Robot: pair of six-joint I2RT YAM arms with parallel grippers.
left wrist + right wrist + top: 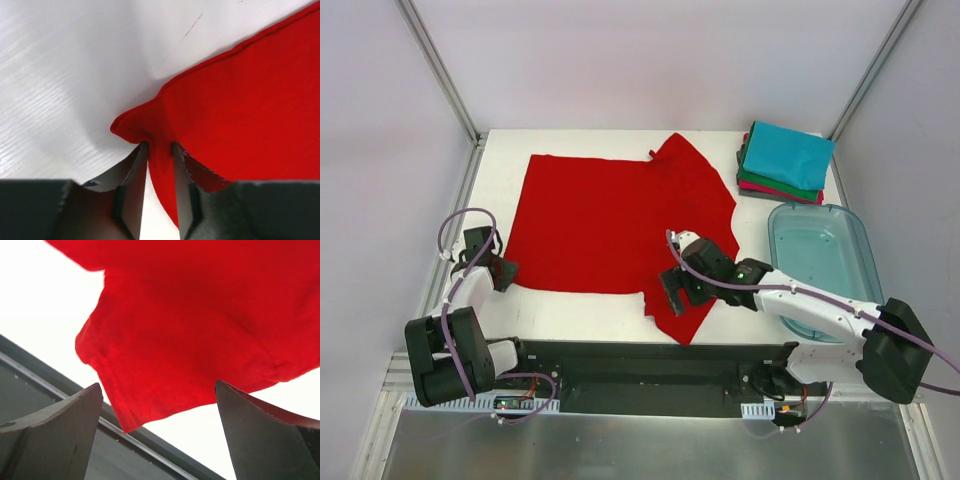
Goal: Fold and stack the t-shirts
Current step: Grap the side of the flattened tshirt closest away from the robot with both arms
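Red t-shirt (610, 220): spread flat on the white table (580, 300), one sleeve lying toward the arm bases.
Left gripper (159, 149): jaws pinched on the shirt's near-left corner, cloth bunched between them.
Right gripper (682, 288): jaws wide apart over that near sleeve.
Folded stack (785, 160): teal on top, green and crimson-pink beneath, just beyond the clear tub (820, 250).

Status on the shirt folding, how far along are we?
Done: a folded stack sits at the far right corner, teal on top, green and crimson-pink beneath. In hand: the red t-shirt lies spread flat. The left gripper pinches its near-left corner, and the right gripper is open over the near sleeve. Left: fold the red one and stack it.
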